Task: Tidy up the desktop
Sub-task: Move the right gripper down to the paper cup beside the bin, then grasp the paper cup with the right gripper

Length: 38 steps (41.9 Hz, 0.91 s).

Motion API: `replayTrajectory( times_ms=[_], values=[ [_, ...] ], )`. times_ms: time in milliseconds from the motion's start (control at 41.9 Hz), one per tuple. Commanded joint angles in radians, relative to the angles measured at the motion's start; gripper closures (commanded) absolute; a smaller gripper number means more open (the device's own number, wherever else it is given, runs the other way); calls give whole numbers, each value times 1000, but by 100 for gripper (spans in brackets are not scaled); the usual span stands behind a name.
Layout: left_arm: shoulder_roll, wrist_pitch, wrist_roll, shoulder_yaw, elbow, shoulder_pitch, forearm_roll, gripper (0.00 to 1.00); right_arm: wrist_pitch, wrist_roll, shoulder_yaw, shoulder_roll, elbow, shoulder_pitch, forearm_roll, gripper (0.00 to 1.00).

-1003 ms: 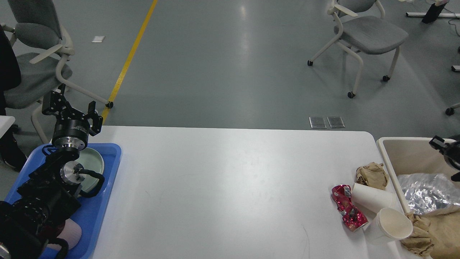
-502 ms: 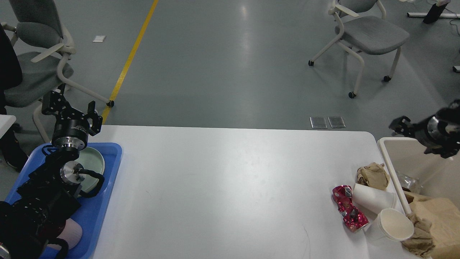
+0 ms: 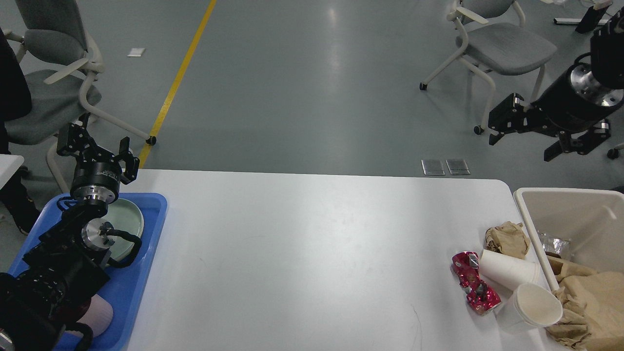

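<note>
The white desktop [image 3: 312, 253] fills the lower view. At its right edge lie a crumpled brown paper [image 3: 506, 239], a crushed red can [image 3: 474, 282], a white paper cup on its side [image 3: 509, 275] and an upright white paper cup [image 3: 531, 307]. My right gripper [image 3: 520, 145] hangs high above the floor beyond the table's far right corner, open and empty. My left gripper [image 3: 97, 146] points level over the blue tray [image 3: 136, 292], open and empty.
A beige bin [image 3: 570, 209] at the right edge holds brown paper [image 3: 590, 302] and a bit of silvery foil [image 3: 553, 242]. The tray holds a pale green plate [image 3: 129, 219] and a pink thing [image 3: 100, 317]. Grey chairs [image 3: 507, 44] stand on the floor behind.
My right gripper has risen from over the bin, up and to the left. Less of the silvery foil in the bin shows. The left arm has not moved.
</note>
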Motion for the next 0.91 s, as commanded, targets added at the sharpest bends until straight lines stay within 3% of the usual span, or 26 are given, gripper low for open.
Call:
replayTrajectory(
  times_ms=[0, 406, 621, 884],
  values=[
    [0, 0, 0, 0, 0, 0, 0, 3, 18, 0, -59, -24, 20, -87, -3, 0],
    [0, 0, 0, 0, 0, 0, 0, 3, 98, 2, -60, -101, 88, -302, -17, 0],
    [0, 0, 0, 0, 0, 0, 0, 3, 78, 0, -51, -108, 76, -380, -18, 0],
    [0, 0, 0, 0, 0, 0, 0, 3, -17, 0, -40, -110, 65, -466, -18, 1]
  ],
)
